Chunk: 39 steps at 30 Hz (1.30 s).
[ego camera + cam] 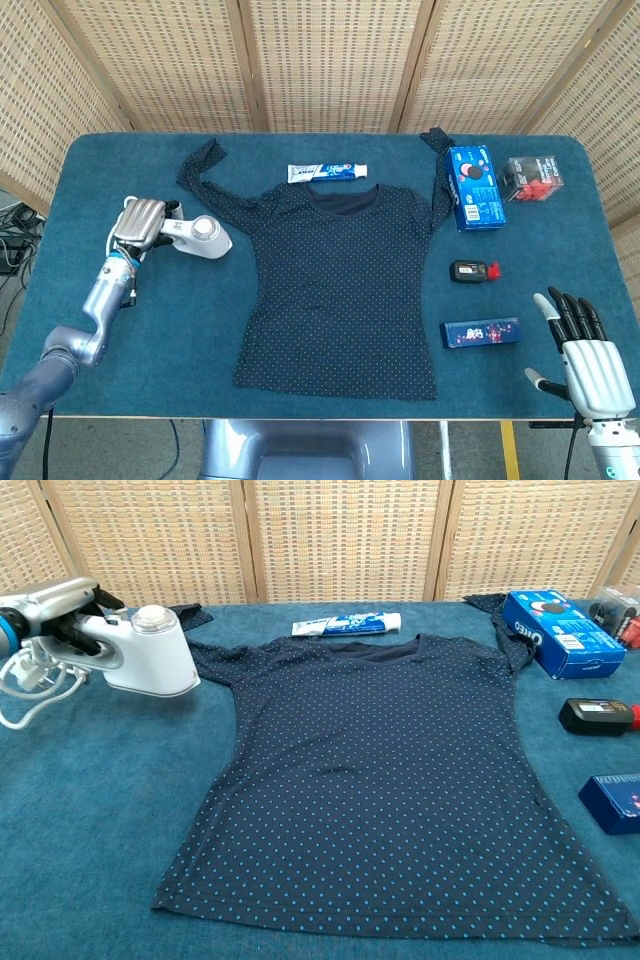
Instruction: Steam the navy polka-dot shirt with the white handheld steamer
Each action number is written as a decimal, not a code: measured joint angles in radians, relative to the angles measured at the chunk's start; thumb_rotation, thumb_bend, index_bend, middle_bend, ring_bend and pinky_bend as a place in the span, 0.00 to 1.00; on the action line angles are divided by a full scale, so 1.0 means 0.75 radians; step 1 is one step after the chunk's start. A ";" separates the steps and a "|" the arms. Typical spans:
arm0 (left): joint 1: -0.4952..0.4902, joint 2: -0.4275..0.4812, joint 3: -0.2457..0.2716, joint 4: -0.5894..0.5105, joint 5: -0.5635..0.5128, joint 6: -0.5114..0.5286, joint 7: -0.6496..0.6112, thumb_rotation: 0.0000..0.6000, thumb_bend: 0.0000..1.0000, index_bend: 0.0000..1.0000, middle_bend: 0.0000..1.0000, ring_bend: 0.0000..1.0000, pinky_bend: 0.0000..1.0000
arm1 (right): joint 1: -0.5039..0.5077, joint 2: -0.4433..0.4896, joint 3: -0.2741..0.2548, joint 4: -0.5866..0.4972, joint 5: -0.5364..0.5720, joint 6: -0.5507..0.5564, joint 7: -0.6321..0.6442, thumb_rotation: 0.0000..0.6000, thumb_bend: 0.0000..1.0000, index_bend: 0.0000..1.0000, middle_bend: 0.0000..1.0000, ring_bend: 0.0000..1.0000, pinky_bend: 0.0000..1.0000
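The white handheld steamer [150, 660] is held by the left hand [139, 222] at the left side of the tabletop [80, 180]; the fingers are wrapped around its handle. The steamer head is seen beside the left sleeve of the navy polka-dot shirt [342, 285], at or just over the sleeve edge; contact cannot be told. Whether the steamer rests on the tabletop or hangs just above it cannot be told either. The white cord [25, 685] is looped on the cloth beside the hand. The shirt is laid flat, front up, at the centre.

The right hand [590, 360] is kept at the near right edge, fingers spread, nothing held.

Step judged in hand: the steamer is grasped, and no pass over the fabric is under way. For the next move, the steamer is to be set down on the left of the tabletop and released.
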 measured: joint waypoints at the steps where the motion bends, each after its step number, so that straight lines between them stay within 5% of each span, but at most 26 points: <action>1: -0.007 -0.021 0.000 0.030 0.000 -0.013 -0.013 1.00 0.31 0.97 0.78 0.69 0.72 | 0.001 -0.001 0.001 0.001 0.004 -0.003 -0.001 1.00 0.00 0.00 0.00 0.00 0.00; 3: -0.021 -0.064 -0.001 0.089 0.002 -0.036 -0.045 1.00 0.14 0.82 0.65 0.58 0.62 | 0.003 -0.004 0.003 0.004 0.014 -0.010 -0.003 1.00 0.00 0.00 0.00 0.00 0.00; 6: -0.033 -0.100 0.001 0.139 0.009 -0.061 -0.084 1.00 0.01 0.51 0.40 0.37 0.43 | 0.006 -0.005 0.005 0.008 0.020 -0.015 -0.002 1.00 0.00 0.00 0.00 0.00 0.00; 11: -0.037 -0.094 0.026 0.131 0.035 -0.099 -0.103 1.00 0.00 0.22 0.05 0.10 0.19 | 0.007 -0.004 0.003 0.007 0.014 -0.016 0.002 1.00 0.00 0.00 0.00 0.00 0.00; 15: -0.034 -0.063 0.042 0.075 0.054 -0.106 -0.114 1.00 0.00 0.01 0.00 0.00 0.02 | 0.004 -0.001 0.000 0.004 0.003 -0.005 0.005 1.00 0.00 0.00 0.00 0.00 0.00; 28: 0.029 0.187 0.079 -0.359 0.084 -0.055 -0.044 1.00 0.00 0.00 0.00 0.00 0.00 | -0.014 0.012 -0.027 -0.019 -0.073 0.038 0.011 1.00 0.00 0.00 0.00 0.00 0.00; 39: 0.248 0.556 0.082 -0.946 0.064 0.273 0.192 1.00 0.00 0.00 0.00 0.00 0.00 | -0.038 0.033 -0.052 -0.026 -0.144 0.094 0.045 1.00 0.00 0.00 0.00 0.00 0.00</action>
